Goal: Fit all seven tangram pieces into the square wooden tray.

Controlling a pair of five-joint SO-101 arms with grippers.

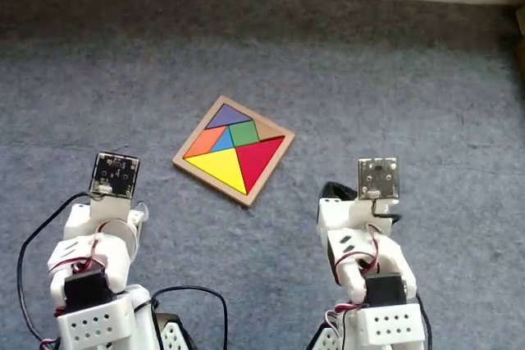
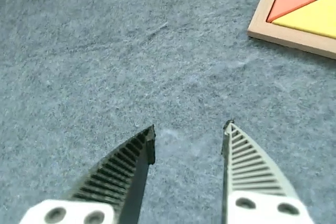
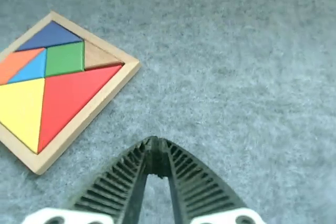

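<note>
Left gripper hangs low over the grey surface with its fingers spread and nothing between them, just beside one corner of the tray. Our right gripper hovers on the tray's other side, its fingers pressed together and empty. The square wooden tray lies turned like a diamond between the two arms and a little ahead of them. Inside it we count six coloured pieces lying flat and flush, among them a large yellow triangle touching a large red triangle. One small triangular patch beside the green square is wood-coloured; we cannot tell whether it is a plain piece or a bare gap. We see no loose piece on the surface. We judge the fitting to be at or near its end; the next move calls for checking that patch, and finding a seventh piece if it is bare.
</note>
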